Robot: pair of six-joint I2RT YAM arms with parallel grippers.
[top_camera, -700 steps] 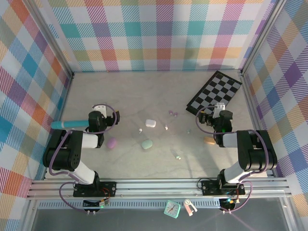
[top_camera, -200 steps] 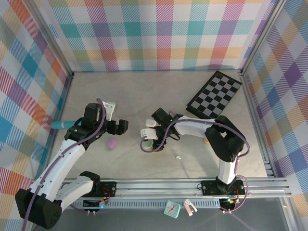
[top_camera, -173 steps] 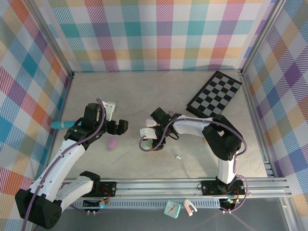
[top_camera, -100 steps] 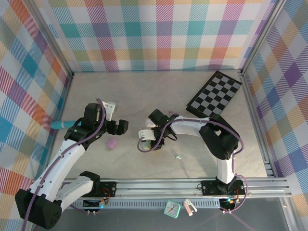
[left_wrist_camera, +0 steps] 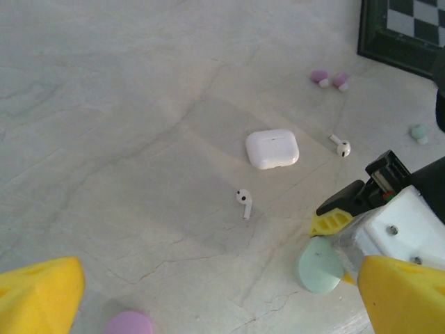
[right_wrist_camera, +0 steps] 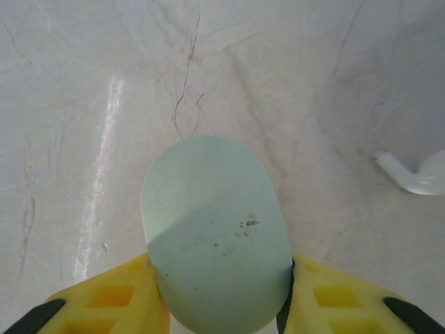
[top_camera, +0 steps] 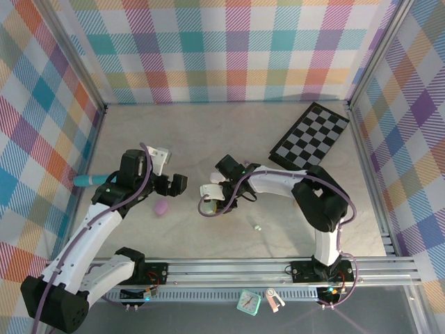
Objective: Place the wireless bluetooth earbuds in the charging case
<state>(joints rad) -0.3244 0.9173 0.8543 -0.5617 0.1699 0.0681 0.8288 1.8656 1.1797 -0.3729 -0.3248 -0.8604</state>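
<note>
1. The wireless bluetooth earbuds [left_wrist_camera: 243, 202] lie loose on the grey table [left_wrist_camera: 104, 104], and none of them is in a case.
2. One white bud lies near the white case [left_wrist_camera: 272, 148], and another white bud [left_wrist_camera: 341, 147] lies just beside it on the other side.
3. Two lilac buds [left_wrist_camera: 329, 78] sit close together near the chessboard [top_camera: 309, 136]. A mint green bud [left_wrist_camera: 418, 132] lies off to the side of them.
4. A lilac case [top_camera: 162, 207] lies near the left gripper [top_camera: 177, 184], and a teal stick [top_camera: 87, 181] lies by the left wall.
5. The right gripper [right_wrist_camera: 219, 306] has its yellow fingers [right_wrist_camera: 118, 299] pressed on both sides of the mint green charging case [right_wrist_camera: 215, 223].
6. A white bud [right_wrist_camera: 417, 174] lies near that case, not touching it. The lilac and mint buds are farther off, past the right arm [top_camera: 278, 182], which stretches across the table.
7. The left gripper hangs over the table with its fingers wide apart, holding nothing.
</note>
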